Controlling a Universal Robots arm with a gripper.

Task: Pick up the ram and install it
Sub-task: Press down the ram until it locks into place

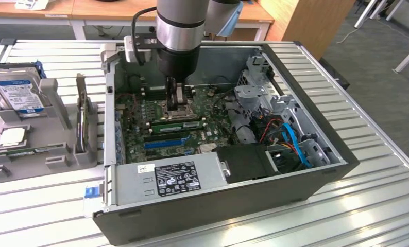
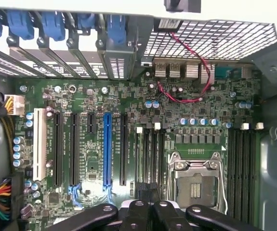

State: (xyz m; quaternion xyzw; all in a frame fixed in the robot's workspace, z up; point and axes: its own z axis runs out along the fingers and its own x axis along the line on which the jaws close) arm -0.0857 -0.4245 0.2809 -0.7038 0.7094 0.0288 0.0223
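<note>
1. Gripper (image 1: 180, 96) clenched above the processor socket (image 1: 181, 108); I cannot tell whether it grips anything.
2. Ram (image 1: 179, 125) lies just beside the socket, on its power-supply side, running from the case's rear wall toward the drive bays.

One robot arm (image 1: 180, 25), one gripper (image 1: 179, 95). One open PC case (image 1: 225, 216), with one motherboard (image 2: 128, 101) and one power supply (image 1: 170, 177) inside. One CPU socket (image 2: 196, 180). Long expansion slots: three black (image 2: 56, 149), one blue (image 2: 107, 149), one white (image 2: 39, 144). One short black slot (image 2: 91, 122). Two banks of memory slots (image 2: 242, 163), one on either side of the socket. Some red cables (image 2: 196, 72). Outside the case: one hard drive (image 1: 19, 92), one loose processor chip (image 1: 12, 136), one grey holder (image 1: 53, 154).
</note>
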